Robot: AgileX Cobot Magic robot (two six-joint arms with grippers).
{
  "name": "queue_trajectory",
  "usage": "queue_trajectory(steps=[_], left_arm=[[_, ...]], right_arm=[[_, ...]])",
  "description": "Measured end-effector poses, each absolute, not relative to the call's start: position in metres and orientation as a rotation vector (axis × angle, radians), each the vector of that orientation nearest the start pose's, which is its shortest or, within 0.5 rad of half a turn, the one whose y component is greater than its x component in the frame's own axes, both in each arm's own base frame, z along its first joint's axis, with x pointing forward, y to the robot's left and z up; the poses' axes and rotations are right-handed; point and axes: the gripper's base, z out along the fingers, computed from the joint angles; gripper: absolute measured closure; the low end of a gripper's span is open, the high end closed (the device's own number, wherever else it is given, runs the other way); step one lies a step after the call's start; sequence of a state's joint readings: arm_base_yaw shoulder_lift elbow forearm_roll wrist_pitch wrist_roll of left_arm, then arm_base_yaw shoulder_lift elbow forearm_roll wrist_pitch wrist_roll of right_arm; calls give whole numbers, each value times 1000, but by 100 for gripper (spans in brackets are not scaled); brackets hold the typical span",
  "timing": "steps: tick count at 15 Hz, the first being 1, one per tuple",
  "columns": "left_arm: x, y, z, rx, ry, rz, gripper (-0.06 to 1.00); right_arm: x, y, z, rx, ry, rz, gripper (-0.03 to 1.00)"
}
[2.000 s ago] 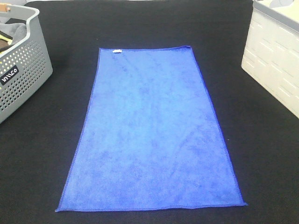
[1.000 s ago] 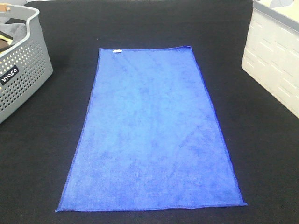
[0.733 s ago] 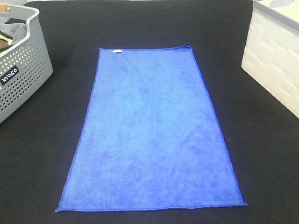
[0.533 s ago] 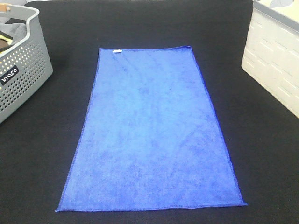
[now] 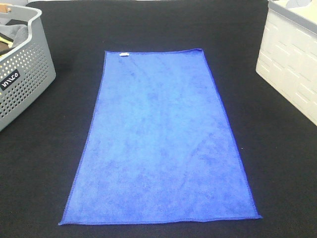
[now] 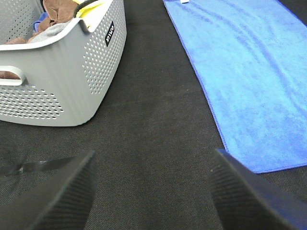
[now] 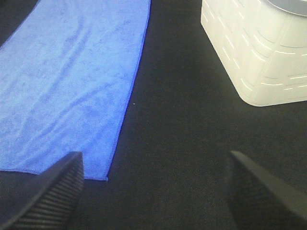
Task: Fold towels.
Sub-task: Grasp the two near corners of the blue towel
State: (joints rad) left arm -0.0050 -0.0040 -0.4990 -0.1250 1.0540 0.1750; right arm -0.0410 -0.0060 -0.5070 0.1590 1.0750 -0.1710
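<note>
A blue towel (image 5: 161, 141) lies flat and spread out on the black table, long side running from front to back, with a small white tag (image 5: 124, 54) at its far left corner. It also shows in the left wrist view (image 6: 249, 76) and the right wrist view (image 7: 72, 81). Neither gripper shows in the high view. My left gripper (image 6: 153, 196) is open and empty over bare cloth near the towel's front left corner. My right gripper (image 7: 153, 196) is open and empty near the towel's front right corner (image 7: 103, 178).
A grey perforated basket (image 5: 22, 79) with several cloths stands at the left, also in the left wrist view (image 6: 57, 76). A white bin (image 5: 292, 64) stands at the right, also in the right wrist view (image 7: 259, 52). The table is covered in black cloth (image 5: 277, 163).
</note>
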Motion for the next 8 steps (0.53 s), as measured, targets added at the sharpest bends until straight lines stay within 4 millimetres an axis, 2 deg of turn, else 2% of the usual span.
queue_trajectory(steps=[8], left_arm=[[-6, -10, 278, 188, 2020, -42, 30]], right_arm=[[-7, 13, 279, -142, 2031, 57, 21]])
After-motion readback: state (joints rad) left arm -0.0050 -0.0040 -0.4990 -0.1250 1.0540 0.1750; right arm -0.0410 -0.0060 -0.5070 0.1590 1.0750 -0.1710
